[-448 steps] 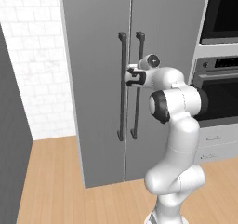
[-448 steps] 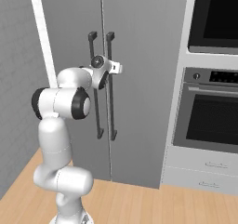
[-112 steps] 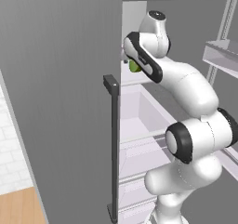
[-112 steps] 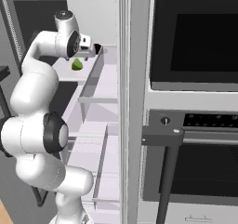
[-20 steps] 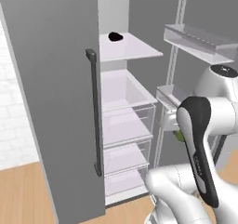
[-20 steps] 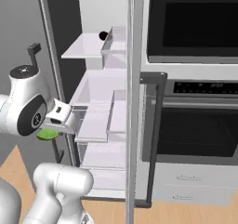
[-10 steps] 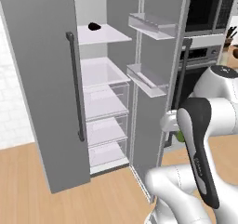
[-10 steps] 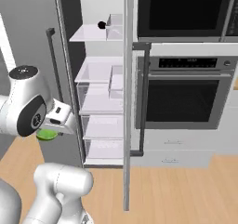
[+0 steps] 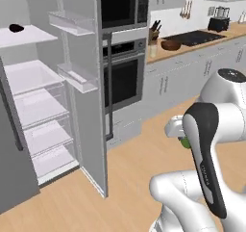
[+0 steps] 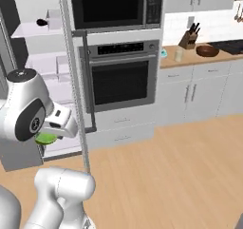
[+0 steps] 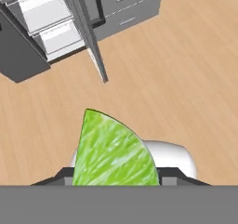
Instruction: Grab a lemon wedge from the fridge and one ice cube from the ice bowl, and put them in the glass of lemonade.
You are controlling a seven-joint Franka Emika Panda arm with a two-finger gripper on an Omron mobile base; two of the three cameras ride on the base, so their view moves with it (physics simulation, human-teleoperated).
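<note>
Gripper (image 11: 116,183) clenching the small yellowish-green pointed lemon wedge (image 11: 114,153) at the bottom centre of the hand view, over bare wooden floor. Risking a slip of the wedge from so slight a pinch, or a knock against the tall grey two-door fridge (image 9: 91,130) standing open at left. Showing, in the right base view, the small pale cream-yellow glass of lemonade (image 10: 179,53) and wide dark brown wooden ice bowl (image 10: 207,50) at upper right, absent from the hand view.

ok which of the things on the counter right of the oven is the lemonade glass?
The glass of lemonade is the small pale cream tumbler, between the taller knife block with dark handles and the oven. The ice bowl is the wide dark brown one further right.
</note>
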